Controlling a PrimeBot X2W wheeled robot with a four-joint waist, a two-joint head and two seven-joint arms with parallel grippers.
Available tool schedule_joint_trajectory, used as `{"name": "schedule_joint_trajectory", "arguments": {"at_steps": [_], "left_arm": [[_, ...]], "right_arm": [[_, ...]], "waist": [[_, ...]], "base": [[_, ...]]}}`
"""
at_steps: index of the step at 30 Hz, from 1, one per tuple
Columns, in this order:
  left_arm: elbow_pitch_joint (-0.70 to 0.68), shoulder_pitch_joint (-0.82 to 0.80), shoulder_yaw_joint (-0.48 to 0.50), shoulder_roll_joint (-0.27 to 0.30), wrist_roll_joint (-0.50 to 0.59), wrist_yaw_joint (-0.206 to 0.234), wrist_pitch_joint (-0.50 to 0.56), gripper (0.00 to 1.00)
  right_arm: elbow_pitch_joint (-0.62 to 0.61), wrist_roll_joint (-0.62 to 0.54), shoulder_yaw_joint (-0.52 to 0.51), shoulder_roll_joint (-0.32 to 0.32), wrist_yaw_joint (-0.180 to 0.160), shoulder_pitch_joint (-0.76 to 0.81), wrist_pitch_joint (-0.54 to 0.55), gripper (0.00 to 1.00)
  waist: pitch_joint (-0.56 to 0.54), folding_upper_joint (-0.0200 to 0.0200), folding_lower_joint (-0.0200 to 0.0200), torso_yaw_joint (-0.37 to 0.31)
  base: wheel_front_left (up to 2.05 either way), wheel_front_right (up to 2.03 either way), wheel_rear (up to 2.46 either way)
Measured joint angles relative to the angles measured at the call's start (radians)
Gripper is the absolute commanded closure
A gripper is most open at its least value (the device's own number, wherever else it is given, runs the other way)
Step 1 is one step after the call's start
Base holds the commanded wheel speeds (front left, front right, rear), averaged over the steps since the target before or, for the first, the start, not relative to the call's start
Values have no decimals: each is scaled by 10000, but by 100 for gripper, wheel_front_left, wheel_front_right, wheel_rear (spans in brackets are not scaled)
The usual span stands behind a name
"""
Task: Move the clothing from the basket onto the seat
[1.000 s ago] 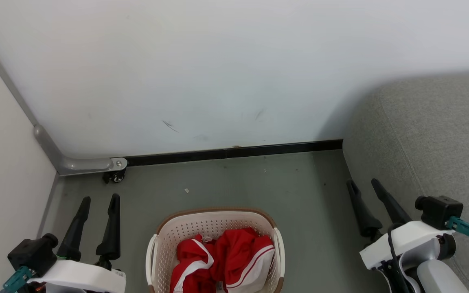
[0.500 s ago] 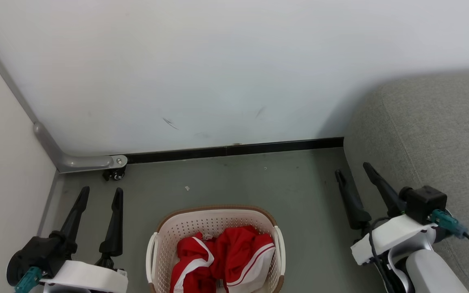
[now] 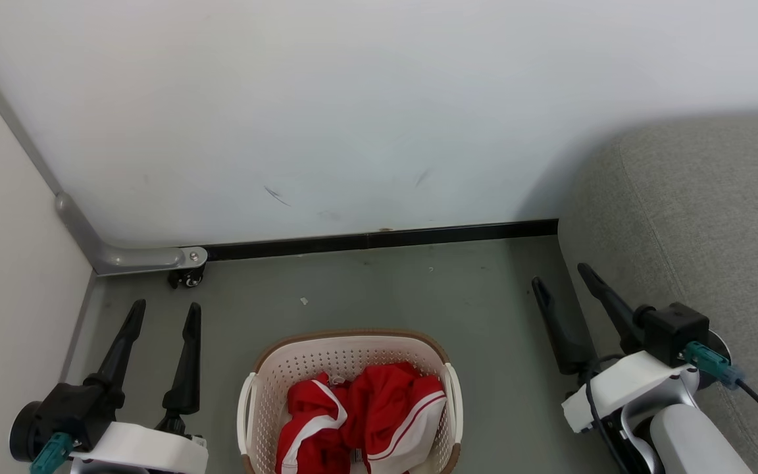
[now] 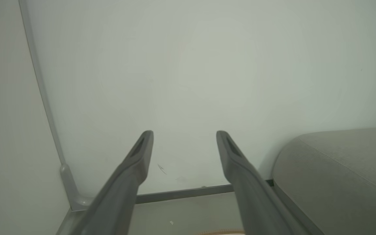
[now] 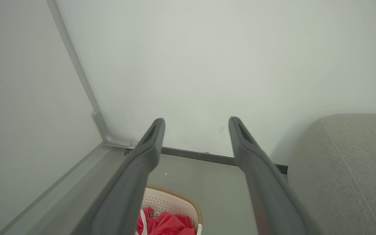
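Grey floor (image 3: 379,289) beneath left fingers (image 3: 126,337) and right fingers (image 3: 555,326), spread wide, empty.

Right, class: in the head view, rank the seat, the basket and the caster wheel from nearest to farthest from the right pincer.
1. The seat: close beside the right pincer, on its right.
2. The basket: on the floor to its left, bottom centre.
3. The caster wheel: far left, at the wall's foot.
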Motion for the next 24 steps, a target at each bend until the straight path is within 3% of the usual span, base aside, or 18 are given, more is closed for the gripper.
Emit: {"name": "schedule_joint_trajectory", "arguments": {"at_steps": [8,24], "left_arm": [[265,0,36,-84,59,0,0,0],[932,4,-479,-102,251,-48,0,0]], "right_arm": [[-102,198,-608,79,0,-1,0,0],[-602,-94,-621,104,-2,-211,-2,0]], "waist": [[97,0,0,14],[555,0,-1,-30]], "base": [[0,0,0],[0,0,0]]}}
